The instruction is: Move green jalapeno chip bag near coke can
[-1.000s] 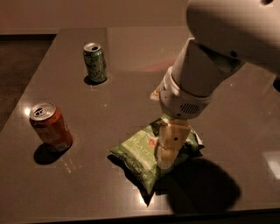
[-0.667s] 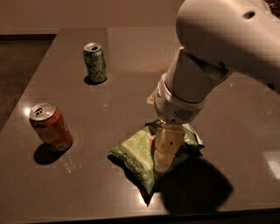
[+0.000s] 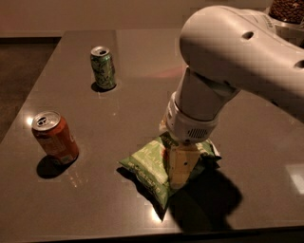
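Note:
The green jalapeno chip bag [image 3: 146, 164] lies flat on the dark table [image 3: 142, 102], near the front edge and right of centre. The coke can [image 3: 55, 138] stands upright at the left, well apart from the bag. My gripper [image 3: 182, 167] points straight down from the big white arm [image 3: 223, 71] and is down on the right half of the bag, hiding that part of it. The bag rests on the table.
A green patterned can [image 3: 103, 68] stands upright at the back left. A container with brown contents [image 3: 287, 9] shows at the top right corner. The table's front edge [image 3: 142, 232] runs just below the bag.
The arm has come lower and a little left over the bag, covering more of it. The bag and both cans have not moved.

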Robot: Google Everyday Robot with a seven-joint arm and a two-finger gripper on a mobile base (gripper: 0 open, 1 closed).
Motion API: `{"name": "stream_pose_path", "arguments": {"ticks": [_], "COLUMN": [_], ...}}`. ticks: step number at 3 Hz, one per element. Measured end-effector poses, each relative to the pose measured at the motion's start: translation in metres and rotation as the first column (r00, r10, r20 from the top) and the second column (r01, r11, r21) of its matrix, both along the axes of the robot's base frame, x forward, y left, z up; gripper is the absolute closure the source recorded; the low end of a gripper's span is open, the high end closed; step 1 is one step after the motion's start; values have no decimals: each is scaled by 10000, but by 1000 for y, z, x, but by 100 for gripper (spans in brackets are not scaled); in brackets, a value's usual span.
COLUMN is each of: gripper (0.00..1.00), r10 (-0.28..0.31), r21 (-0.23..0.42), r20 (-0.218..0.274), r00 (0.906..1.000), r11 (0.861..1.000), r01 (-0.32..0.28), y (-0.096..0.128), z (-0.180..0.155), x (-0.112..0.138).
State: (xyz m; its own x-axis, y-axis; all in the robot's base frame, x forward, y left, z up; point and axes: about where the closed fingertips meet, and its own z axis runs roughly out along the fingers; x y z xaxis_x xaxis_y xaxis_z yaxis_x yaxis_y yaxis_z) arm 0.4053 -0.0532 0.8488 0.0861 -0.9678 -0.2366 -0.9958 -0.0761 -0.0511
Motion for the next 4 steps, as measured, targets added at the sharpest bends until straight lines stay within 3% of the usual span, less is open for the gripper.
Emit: {"name": "stream_pose_path", "arguments": {"ticks": [2,4], "gripper": [60,100], "r10": [551,1629], "r21": [18,622], "r20": [-129,453], "r00": [9984,9856], "r11": [9985,9842], "r01": [-551,-1656], "y": [15,71], "z": [4,48], "x": [-8,-17]}}
